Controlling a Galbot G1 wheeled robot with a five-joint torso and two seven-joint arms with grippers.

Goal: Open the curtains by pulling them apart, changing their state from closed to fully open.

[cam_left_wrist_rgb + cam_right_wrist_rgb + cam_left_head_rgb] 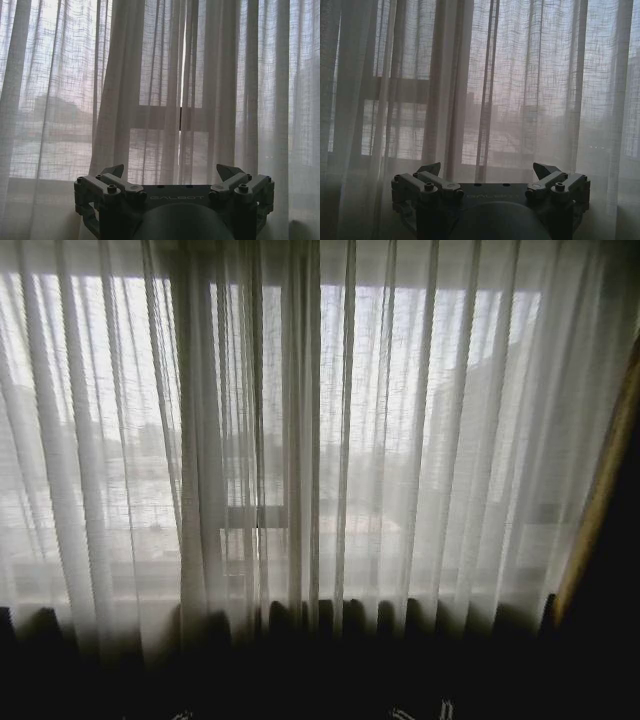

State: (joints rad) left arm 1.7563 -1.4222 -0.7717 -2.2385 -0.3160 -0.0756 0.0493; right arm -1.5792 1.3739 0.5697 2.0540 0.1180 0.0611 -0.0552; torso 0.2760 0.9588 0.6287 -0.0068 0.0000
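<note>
The curtains hang shut across the window in the head view: a left sheer white panel [100, 440] and a right one [450, 440], their edges bunched together just left of centre. My left gripper [171, 172] is open, a short way back from the pleats [125, 75] and aimed near a thin bright slit where the two panels meet. My right gripper [487, 170] is also open, facing the pleated fabric [535, 75] without touching it. Neither holds anything.
An opaque dark drape with a golden-tan edge [610, 540] hangs at the far right. A window frame bar [255, 517] shows through the fabric. A dark low band [320, 670] runs under the curtain hems.
</note>
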